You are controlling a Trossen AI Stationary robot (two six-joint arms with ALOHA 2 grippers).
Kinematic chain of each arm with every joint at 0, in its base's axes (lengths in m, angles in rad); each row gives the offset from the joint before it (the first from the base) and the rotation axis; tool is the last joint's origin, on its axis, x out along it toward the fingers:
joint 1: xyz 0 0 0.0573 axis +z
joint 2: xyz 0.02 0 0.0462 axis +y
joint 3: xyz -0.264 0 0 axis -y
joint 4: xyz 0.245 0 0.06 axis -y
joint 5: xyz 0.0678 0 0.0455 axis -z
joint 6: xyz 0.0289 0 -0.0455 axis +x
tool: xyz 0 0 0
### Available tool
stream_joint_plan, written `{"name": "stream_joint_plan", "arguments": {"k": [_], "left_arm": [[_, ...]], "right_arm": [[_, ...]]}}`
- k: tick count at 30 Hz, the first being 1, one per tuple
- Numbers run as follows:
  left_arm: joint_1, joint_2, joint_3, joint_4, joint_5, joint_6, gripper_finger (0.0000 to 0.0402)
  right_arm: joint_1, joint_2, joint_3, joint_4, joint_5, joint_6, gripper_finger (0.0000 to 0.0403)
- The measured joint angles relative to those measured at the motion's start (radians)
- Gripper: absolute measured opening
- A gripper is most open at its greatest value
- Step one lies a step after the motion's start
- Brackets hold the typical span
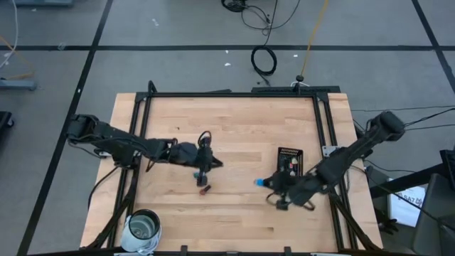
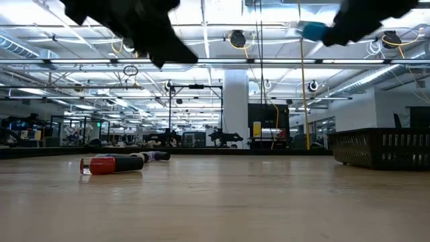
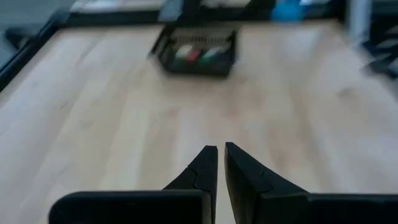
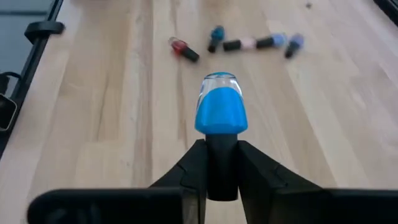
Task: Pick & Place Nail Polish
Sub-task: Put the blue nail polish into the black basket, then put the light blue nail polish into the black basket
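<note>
No legible text anywhere. White sheet [image 1: 410,204] off the bench's right edge has dark print, too small to read.

- I am seeing a light wooden table [image 1: 234,121] sitting inside a black metal frame [image 1: 231,93].
- A black mesh tray [image 1: 288,161] is resting on the table's right half; in the low view it is standing at the right edge [image 2: 383,148].
- A round glass jar [image 1: 143,227] is standing at the table's near-left corner.
- A coiled black cable [image 1: 264,61] is lying on the grey floor beyond the table.
</note>
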Motion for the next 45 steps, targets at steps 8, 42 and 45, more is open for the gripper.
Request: {"name": "stream_joint_plan", "arguments": {"k": [8, 42, 45], "left_arm": [[0.189, -0.126, -0.040, -0.031, 0.051, 0.009, 0.0031], [0.386, -0.273, -0.253, 0.297, 0.079, 0.008, 0.0031], [0.386, -0.273, -0.253, 0.297, 0.079, 0.008, 0.0031]], "right_arm": [[0.001, -0.269, -0.229, -0.146, -0.007, 0.248, 0.0049], [-0.081, -0.502, -0.374, -0.453, -0.088, 0.612, 0.0197], [-0.088, -0.502, -0.374, -0.437, -0.073, 0.606, 0.0231]]}}
